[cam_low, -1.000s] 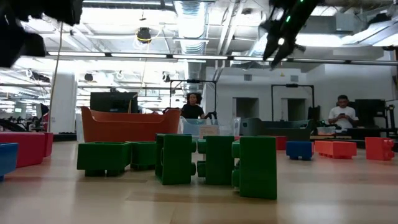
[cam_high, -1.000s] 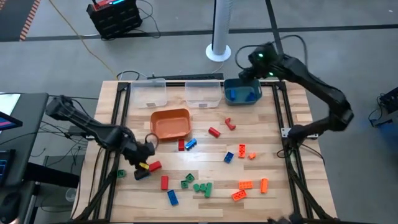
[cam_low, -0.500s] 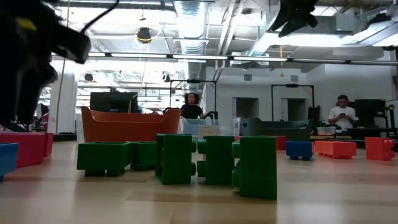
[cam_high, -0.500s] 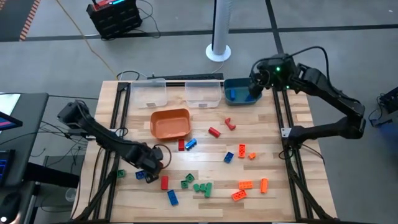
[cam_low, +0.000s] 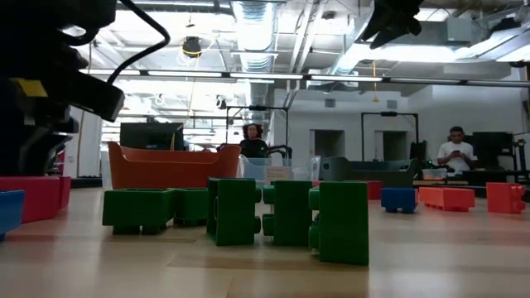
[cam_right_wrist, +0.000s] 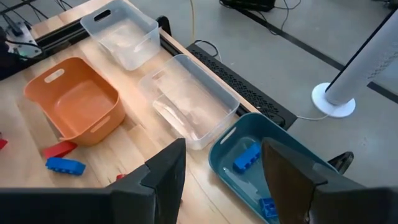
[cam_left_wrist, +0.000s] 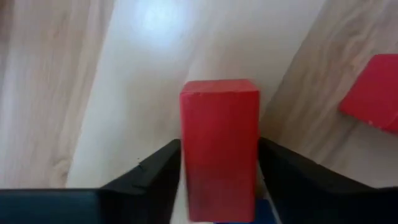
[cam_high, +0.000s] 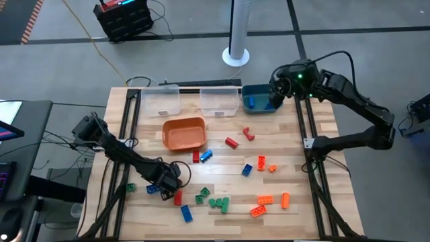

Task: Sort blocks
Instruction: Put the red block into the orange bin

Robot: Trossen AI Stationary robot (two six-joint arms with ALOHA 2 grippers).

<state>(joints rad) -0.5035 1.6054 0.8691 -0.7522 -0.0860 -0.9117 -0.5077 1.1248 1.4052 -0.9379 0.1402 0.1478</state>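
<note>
While low over the near-left tabletop (cam_high: 316, 141):
Left pincer (cam_left_wrist: 219, 180): down at the boards, fingers (cam_left_wrist: 149, 177) astride an upright red block (cam_left_wrist: 219, 149), pads close against both long flanks; looks clenched on it, though contact on each side cannot be confirmed.
Red block, handling: hard plastic, stiff, very light, smooth-sided; likely to skid or twist if pinched off-centre, so best held across the 2 flat long faces near mid-height, not on the studs.
Neighbours: another red piece (cam_left_wrist: 373, 93) just beside; in the high view, blue (cam_high: 185, 214) and green blocks (cam_high: 218, 202) near, so a straight lift judged safest.
Mid tabletop: orange blocks (cam_high: 265, 200) toward the right, more red (cam_high: 231, 142) and blue (cam_high: 246, 169) scattered loose between.
Orange bin (cam_high: 183, 134): beyond the left pincer, open, a probable home for 1 colour.
Clear bins (cam_right_wrist: 186, 102): 2, side by side at the far edge.
Teal bin (cam_right_wrist: 261, 158): far right, blue blocks (cam_right_wrist: 247, 157) already inside.
Right pincer (cam_right_wrist: 224, 180): released, fingers well apart, hovering above the teal bin, holding nothing.
</note>
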